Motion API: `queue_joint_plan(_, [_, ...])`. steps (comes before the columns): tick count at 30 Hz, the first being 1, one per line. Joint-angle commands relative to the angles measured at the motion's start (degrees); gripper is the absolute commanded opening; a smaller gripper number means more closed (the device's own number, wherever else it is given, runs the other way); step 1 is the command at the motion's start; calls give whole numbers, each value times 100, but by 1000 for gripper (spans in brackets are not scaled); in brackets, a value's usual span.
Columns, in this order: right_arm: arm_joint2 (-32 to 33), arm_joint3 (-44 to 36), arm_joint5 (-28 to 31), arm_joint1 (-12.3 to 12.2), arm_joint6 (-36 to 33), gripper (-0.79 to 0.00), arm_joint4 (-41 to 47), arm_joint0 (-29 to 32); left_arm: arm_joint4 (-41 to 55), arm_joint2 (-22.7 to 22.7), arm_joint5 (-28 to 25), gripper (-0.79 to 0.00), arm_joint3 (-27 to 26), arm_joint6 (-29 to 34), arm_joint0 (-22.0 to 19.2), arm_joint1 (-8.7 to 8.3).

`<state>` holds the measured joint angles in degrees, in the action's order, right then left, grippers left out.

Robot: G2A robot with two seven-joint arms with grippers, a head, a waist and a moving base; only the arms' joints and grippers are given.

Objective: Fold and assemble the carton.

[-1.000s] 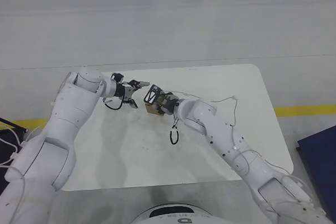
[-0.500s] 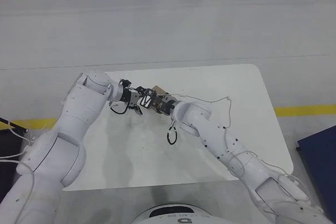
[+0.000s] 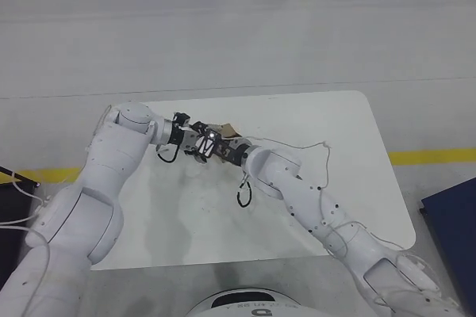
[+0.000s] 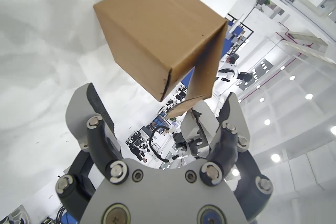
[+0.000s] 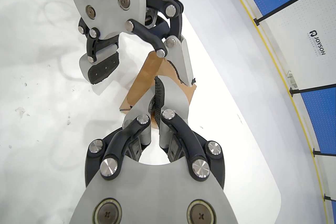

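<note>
A small brown carton (image 4: 157, 33) stands on the white table (image 3: 341, 158) near its far edge, one flap (image 4: 202, 78) hanging loose from its side. My right gripper (image 5: 158, 89) is shut on a flap of the carton (image 5: 143, 83). My left gripper (image 4: 160, 101) stands open just beside the carton, its fingers either side of the hanging flap without pinching it. In the top view the left gripper (image 3: 193, 143) and the right gripper (image 3: 220, 148) meet at the carton (image 3: 224, 129). The right wrist view has the left gripper (image 5: 143, 67) open over the carton's end.
A black cable loop (image 3: 242, 194) hangs from the right forearm above the table's middle. The near and right parts of the table are bare. A yellow floor line (image 3: 440, 155) runs past the table's right edge.
The two grippers have come together: the left moved right to the carton, and the right stayed nearly in place. The left gripper's fingers now straddle the hanging flap.
</note>
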<state>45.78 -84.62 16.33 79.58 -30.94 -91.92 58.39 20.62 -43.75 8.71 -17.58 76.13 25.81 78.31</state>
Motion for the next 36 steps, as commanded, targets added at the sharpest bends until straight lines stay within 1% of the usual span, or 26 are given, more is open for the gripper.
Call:
queue_joint_plan(1, [82,-213,34,-36,-47,-785,-93,124,99,-100,-140,0,96,117,6,-57])
queue_joint_plan(7, [338,-732,202,-126,-226,-785,-193,443,367,-396,-426,0,341,402,90,-259])
queue_joint_plan(10, [468,-924,288,-154,-231,-785,-90,552,426,-504,-525,0,355,524,173,-360])
queue_joint_plan(11, [514,-946,289,-160,-226,-465,-69,567,447,-538,-564,0,336,566,208,-391])
queue_joint_plan(12, [553,-946,287,-161,-203,-369,-11,576,487,-579,-619,0,302,626,250,-421])
queue_joint_plan(14, [636,-876,240,-151,-95,-243,190,554,560,-664,-783,0,217,740,339,-487])
queue_joint_plan(15, [672,-802,195,-139,-38,-234,321,526,653,-736,-871,0,196,749,393,-522])
queue_joint_plan(16, [688,-728,155,-125,15,-249,416,482,805,-829,-931,0,181,766,461,-555])
queue_joint_plan(19, [734,-446,-101,-58,235,-249,955,386,1063,-1029,-1024,0,123,702,674,-652])
queue_joint_plan(21, [686,-240,-231,7,419,-215,1392,320,1209,-1151,-1118,0,26,585,827,-708])
queue_joint_plan(22, [654,-128,-294,40,496,-219,1569,276,1283,-1209,-1156,0,-33,549,914,-733])
queue_joint_plan(25, [490,179,-509,132,697,-252,1788,142,1447,-1353,-1277,0,-307,441,1178,-799])
queue_joint_plan(26, [449,275,-552,161,749,-286,1879,102,1450,-1383,-1306,0,-417,370,1252,-820])
queue_joint_plan(27, [421,380,-609,187,784,-286,1945,52,1490,-1423,-1319,0,-535,337,1334,-838])
queue_joint_plan(29, [358,570,-681,234,827,-289,2032,-52,1497,-1480,-1286,0,-760,257,1474,-880])
queue_joint_plan(31, [300,742,-747,271,842,-274,2026,-144,1478,-1533,-1211,0,-981,179,1589,-923])
queue_joint_plan(33, [232,915,-817,304,814,-292,1961,-227,1443,-1585,-1137,0,-1193,124,1692,-967])
queue_joint_plan(36, [39,1129,-924,345,765,-302,1526,-351,1370,-1658,-985,0,-1476,54,1814,-1033])
